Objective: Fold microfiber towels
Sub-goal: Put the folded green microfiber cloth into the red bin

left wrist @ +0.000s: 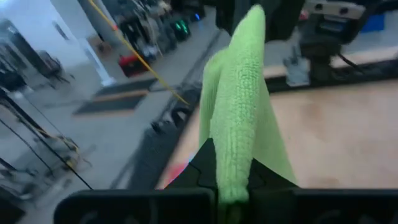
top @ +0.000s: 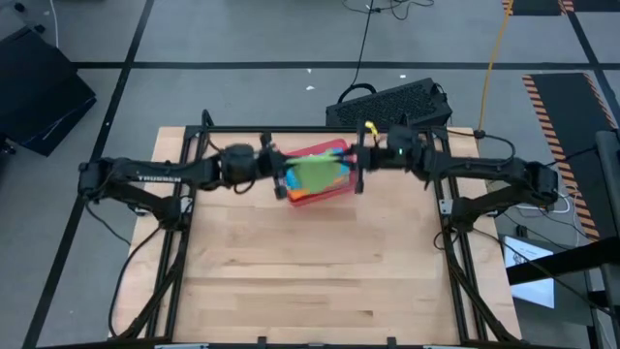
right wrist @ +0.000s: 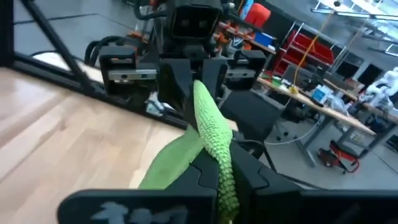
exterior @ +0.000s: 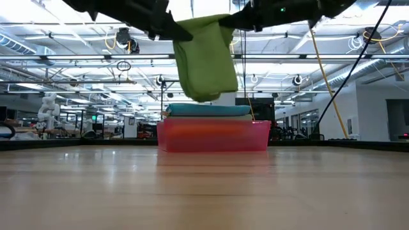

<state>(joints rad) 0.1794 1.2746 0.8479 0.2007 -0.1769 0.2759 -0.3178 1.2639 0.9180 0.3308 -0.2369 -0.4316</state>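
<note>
The green towel (top: 315,175) hangs in the air above the red tray (top: 334,193) at the table's (top: 310,281) far edge, stretched between both grippers. The left gripper (top: 281,175) pinches its left edge and the right gripper (top: 356,171) its right edge, both clamped on cloth. To fold well, they should probably keep the top edge taut and level, then lay it on bare wood nearer than the tray. The stack (exterior: 208,110) in the tray shows only as edges; its count is unclear.

Wooden table (top: 291,281) under red tray (exterior: 214,137)
</note>
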